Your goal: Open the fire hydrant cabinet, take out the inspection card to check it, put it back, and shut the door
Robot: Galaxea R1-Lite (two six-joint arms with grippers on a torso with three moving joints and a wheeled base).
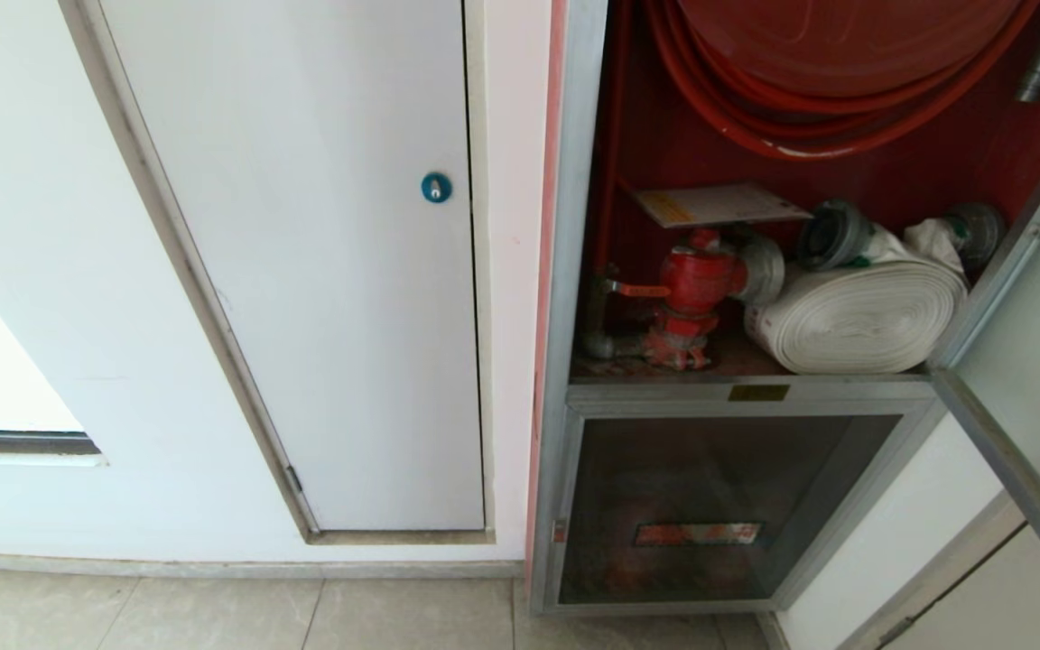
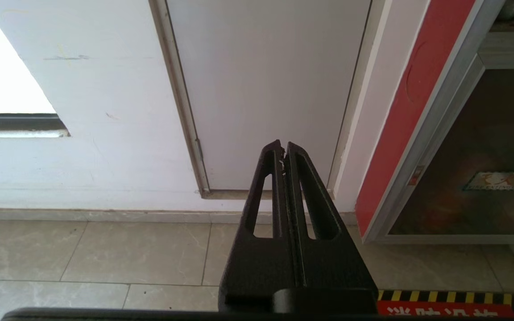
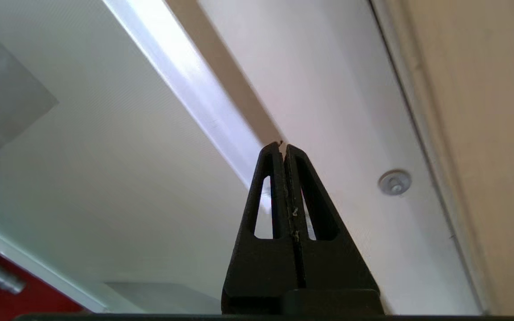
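The fire hydrant cabinet (image 1: 565, 271) stands open, red inside, with the hose reel (image 1: 827, 54), red valve (image 1: 696, 280) and white rolled hose (image 1: 858, 316). The inspection card (image 1: 719, 206) lies flat above the valve. The door (image 1: 1035, 361) is swung out to the right, white inner face showing. My right gripper (image 3: 282, 147) is shut and empty, its tips close to the door's bright frame edge (image 3: 194, 89); whether they touch it I cannot tell. My left gripper (image 2: 282, 149) is parked low and shut, pointing at the wall. Neither arm shows in the head view.
Left of the cabinet is a white flush panel (image 1: 348, 271) with a round blue lock (image 1: 436, 187). Under the open bay sits a smaller glass panel (image 1: 719, 506) with a red label. Beyond the door edge is a white surface with a round grey fitting (image 3: 394, 182). Tiled floor (image 2: 105, 254) lies below.
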